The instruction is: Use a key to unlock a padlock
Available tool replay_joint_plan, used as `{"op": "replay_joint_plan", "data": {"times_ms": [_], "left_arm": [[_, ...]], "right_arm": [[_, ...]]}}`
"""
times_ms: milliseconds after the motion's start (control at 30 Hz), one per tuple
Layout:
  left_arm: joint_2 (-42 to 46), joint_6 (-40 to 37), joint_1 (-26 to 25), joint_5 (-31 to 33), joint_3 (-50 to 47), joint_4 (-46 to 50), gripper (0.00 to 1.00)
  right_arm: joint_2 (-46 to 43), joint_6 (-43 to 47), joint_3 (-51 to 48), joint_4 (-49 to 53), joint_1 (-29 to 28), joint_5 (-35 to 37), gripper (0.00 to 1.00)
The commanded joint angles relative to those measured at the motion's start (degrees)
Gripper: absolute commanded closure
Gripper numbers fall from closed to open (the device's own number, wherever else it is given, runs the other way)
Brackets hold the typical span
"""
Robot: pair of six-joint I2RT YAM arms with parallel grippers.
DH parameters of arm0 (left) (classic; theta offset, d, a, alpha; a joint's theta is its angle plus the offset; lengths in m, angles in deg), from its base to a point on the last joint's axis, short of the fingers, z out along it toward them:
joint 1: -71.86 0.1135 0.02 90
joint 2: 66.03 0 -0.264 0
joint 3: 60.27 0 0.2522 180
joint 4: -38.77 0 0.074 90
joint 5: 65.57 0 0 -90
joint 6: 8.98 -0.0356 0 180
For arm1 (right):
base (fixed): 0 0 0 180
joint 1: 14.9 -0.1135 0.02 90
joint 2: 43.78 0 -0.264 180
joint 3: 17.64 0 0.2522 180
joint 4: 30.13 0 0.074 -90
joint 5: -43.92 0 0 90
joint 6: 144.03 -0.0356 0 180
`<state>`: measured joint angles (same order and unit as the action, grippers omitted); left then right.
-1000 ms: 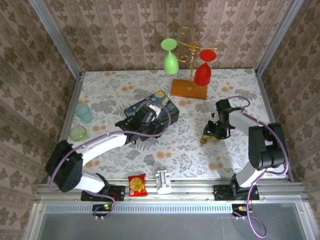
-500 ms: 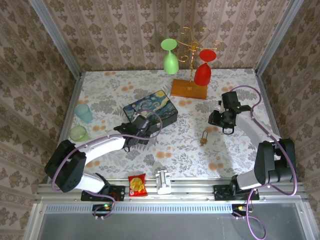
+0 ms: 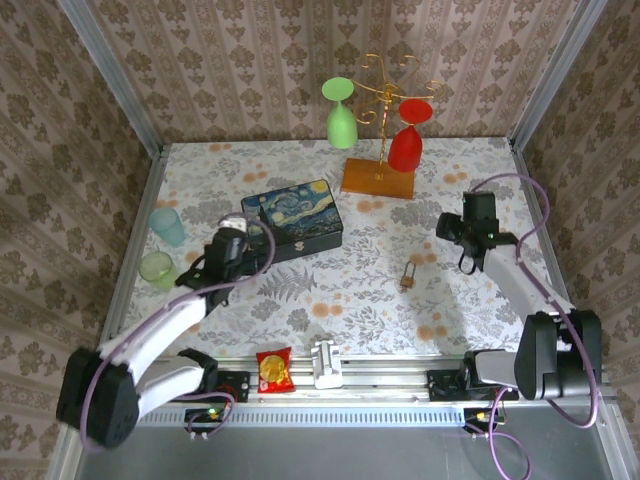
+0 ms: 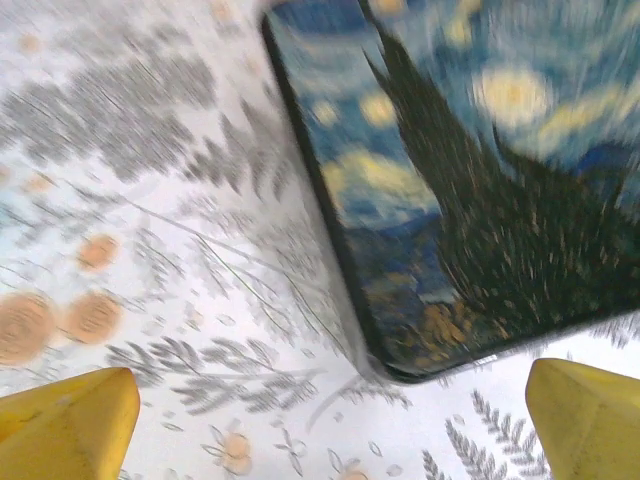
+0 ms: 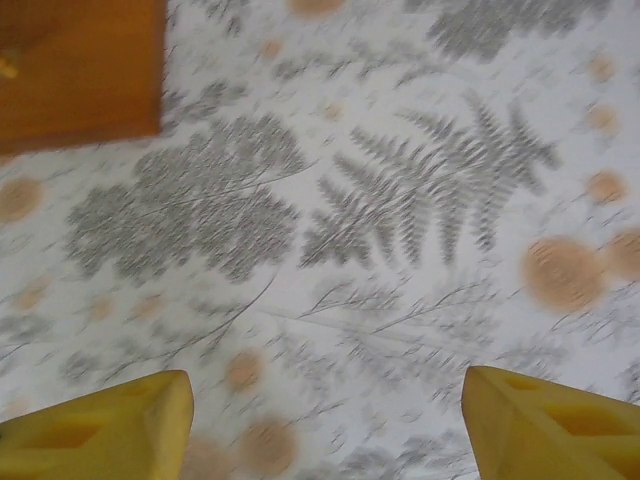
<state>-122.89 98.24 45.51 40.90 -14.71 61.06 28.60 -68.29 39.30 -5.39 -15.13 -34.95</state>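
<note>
The tiny brass padlock [image 3: 409, 275] lies on the flowered tablecloth right of centre, with nothing touching it. I cannot make out a key at this size. My right gripper [image 3: 462, 228] [image 5: 325, 420] hovers up and to the right of the padlock, open, with bare cloth between its yellow fingers [image 5: 100, 420]. My left gripper [image 3: 230, 240] [image 4: 330, 420] is open at the near-left corner of the painted box [image 3: 293, 220] [image 4: 480, 170], holding nothing. Both wrist views are blurred by motion.
A wooden-based gold stand [image 3: 378, 178] [image 5: 80, 70] at the back carries a green glass [image 3: 341, 115] and a red glass [image 3: 406, 140]. Two pale cups [image 3: 167, 225] [image 3: 156, 266] stand at the left edge. A snack packet [image 3: 274, 369] and a white clip [image 3: 326, 362] lie on the front rail.
My right gripper has left the padlock and risen back to the right; the padlock stays on the cloth. My left gripper has drawn back leftward off the painted box.
</note>
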Motion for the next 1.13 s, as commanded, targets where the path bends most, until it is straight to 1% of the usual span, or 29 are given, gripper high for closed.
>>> {"op": "replay_joint_plan", "data": {"times_ms": [0,67,133,200,233,267,300,333,400,433,467,533,567,600,633,667,700,733,800,833,933,1033,1100], "left_arm": [[3.5,-4.9,4.5,1.2,-1.4,-5.2,0.00],[2.1,-8.5,7.8,3.8,-0.3,-7.0,0.00],[-0.8,-12.1,11.0,4.9,0.0,-11.3,0.00],[-5.4,-16.9,14.3,4.5,-2.9,-22.5,0.00],[-8.1,-18.4,15.8,3.5,-4.1,-27.8,0.00],[-11.2,-20.6,17.4,0.8,-4.9,-32.3,0.00],[-14.2,-21.6,18.3,-0.6,-5.1,-35.3,0.00],[-16.3,-22.0,18.9,-1.6,-5.2,-37.4,0.00],[-21.2,-21.5,21.3,-6.2,-8.2,-49.1,0.00],[-23.6,-21.6,22.1,-7.3,-9.0,-53.2,0.00],[-26.1,-20.6,23.7,-9.2,-9.2,-56.1,0.00],[-30.5,-17.8,25.8,-9.7,-10.5,-61.3,0.00],[-32.8,-18.2,26.3,-10.9,-11.7,-66.4,0.00],[-32.1,-18.3,26.0,-11.1,-12.1,-66.1,0.00],[-31.5,-17.7,25.9,-11.1,-11.9,-64.4,0.00],[-32.4,-18.2,26.0,-11.0,-12.0,-66.2,0.00],[-32.5,-18.4,26.0,-11.0,-11.5,-65.6,0.00],[-31.9,-18.1,25.9,-11.0,-10.6,-62.8,0.00],[-32.6,-19.3,25.2,-9.7,-10.7,-64.2,0.00],[-32.2,-19.1,24.8,-9.2,-10.4,-62.9,0.00],[-32.4,-19.4,24.6,-8.3,-10.5,-63.5,0.00],[-32.5,-19.3,24.6,-8.1,-10.5,-63.6,0.00],[-32.5,-19.5,24.5,-7.9,-10.4,-63.6,0.00]], "right_arm": [[-1.8,7.5,-8.2,-19.0,0.1,8.8,0.27],[-1.8,11.1,-13.9,-30.1,0.1,6.1,0.27],[-1.1,11.9,-17.9,-38.9,0.2,3.5,0.26],[0.4,10.8,-20.3,-46.6,0.2,-2.2,0.26],[1.4,10.6,-20.7,-48.6,0.2,-4.5,0.26],[2.7,10.8,-21.3,-51.2,0.0,-6.3,0.26],[4.2,11.2,-21.8,-54.3,-0.1,-6.5,0.26],[5.6,11.3,-22.2,-56.6,-0.2,-5.8,0.26],[8.4,10.2,-22.3,-59.3,-0.1,-3.5,0.26],[10.2,10.0,-22.6,-60.8,-0.1,-3.1,0.26],[12.0,9.9,-23.1,-63.4,-0.1,-2.9,0.22],[16.3,10.0,-23.8,-69.2,-0.3,-2.2,0.06],[15.2,9.9,-23.1,-65.7,-0.3,-2.4,0.05],[14.5,9.5,-21.9,-62.3,-0.3,-1.8,0.01],[15.2,9.9,-21.1,-62.3,-0.4,-2.4,0.00],[15.4,10.5,-20.7,-61.4,-0.8,-2.6,0.00],[15.1,10.5,-20.5,-60.8,-0.8,-2.5,0.00],[15.4,10.6,-20.6,-61.4,-0.8,-2.5,0.00],[15.1,10.6,-20.7,-61.3,-0.9,-2.4,0.00],[15.2,10.7,-20.6,-61.1,-1.0,-2.4,0.00],[15.2,10.8,-20.6,-60.9,-1.1,-2.3,0.00],[15.6,11.1,-19.5,-59.7,-1.3,-2.3,0.00],[15.1,11.2,-20.4,-60.8,-1.3,-2.7,0.00]]}}
